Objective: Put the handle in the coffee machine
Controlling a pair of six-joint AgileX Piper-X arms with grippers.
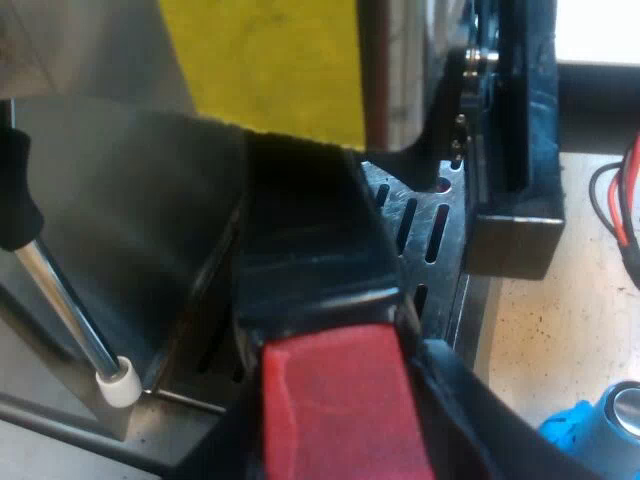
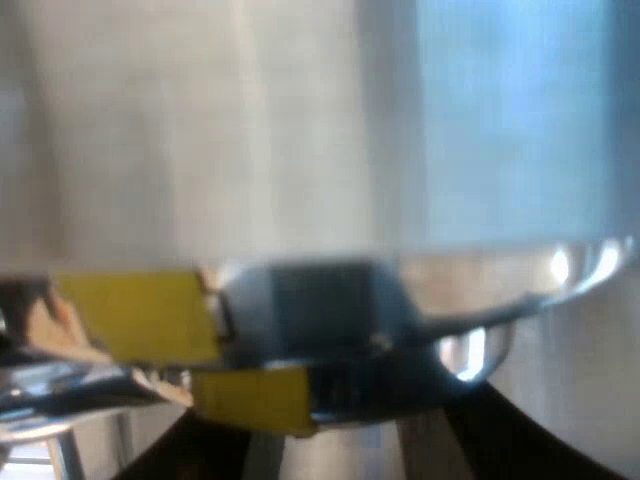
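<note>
Blue tamper (image 1: 590,428) on pale speckled tabletop (image 1: 540,330); its round metal face showing.

Not much robot on show here, tbh. The left claw (image 1: 335,420) is two chunky fingers (image 1: 475,425), plain black with a slightly glossy, plastic-looking finish, one on either side of the handle's (image 1: 320,290) red end. The finger beside that red end has a hard, angular edge that catches a bit of light. The right claw (image 2: 340,425) is the same build: two dark, near-black fingers (image 2: 520,445), wedge-shaped, broad at the base and narrowing toward the tips, with smooth, matte-looking sides.
</note>
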